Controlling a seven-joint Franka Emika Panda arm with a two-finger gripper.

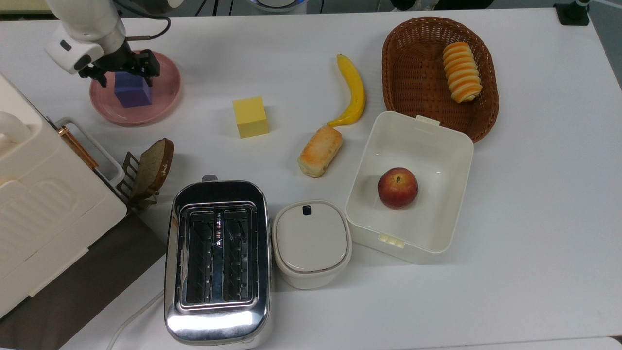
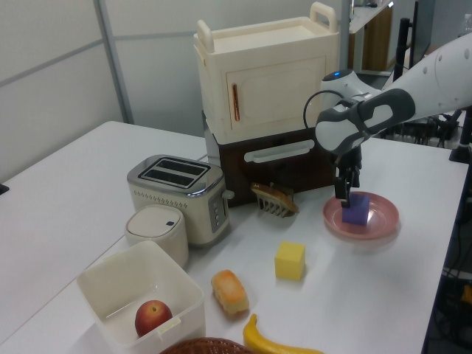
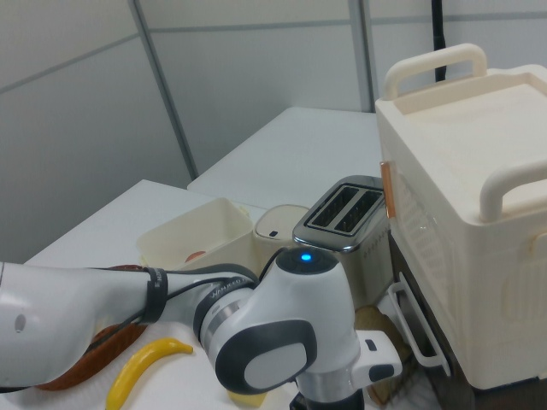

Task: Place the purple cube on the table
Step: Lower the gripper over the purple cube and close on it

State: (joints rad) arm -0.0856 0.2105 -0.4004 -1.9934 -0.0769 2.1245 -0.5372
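Observation:
The purple cube (image 1: 133, 93) (image 2: 358, 212) sits on the round pink plate (image 1: 165, 95) (image 2: 383, 215) at the top view's left, far side of the white table (image 1: 291, 53) (image 2: 383, 295). My gripper (image 1: 124, 73) (image 2: 348, 193) hangs straight over the cube, open, with one dark finger (image 1: 151, 67) past each side of it. The cube's upper part is hidden under the gripper in the top view. In the right view the arm's white and grey wrist (image 3: 295, 342) blocks the plate. A yellow cube (image 1: 250, 116) (image 2: 290, 260) stands apart on the table.
A bread slice in a toast rack (image 1: 148, 170) and a cream cabinet (image 1: 43, 204) (image 2: 262, 88) lie close to the plate. Toaster (image 1: 217, 260), lidded pot (image 1: 311, 243), bread roll (image 1: 320, 150), banana (image 1: 352, 90), white box (image 1: 452, 155) with an apple and wicker basket (image 1: 413, 78) spread rightward.

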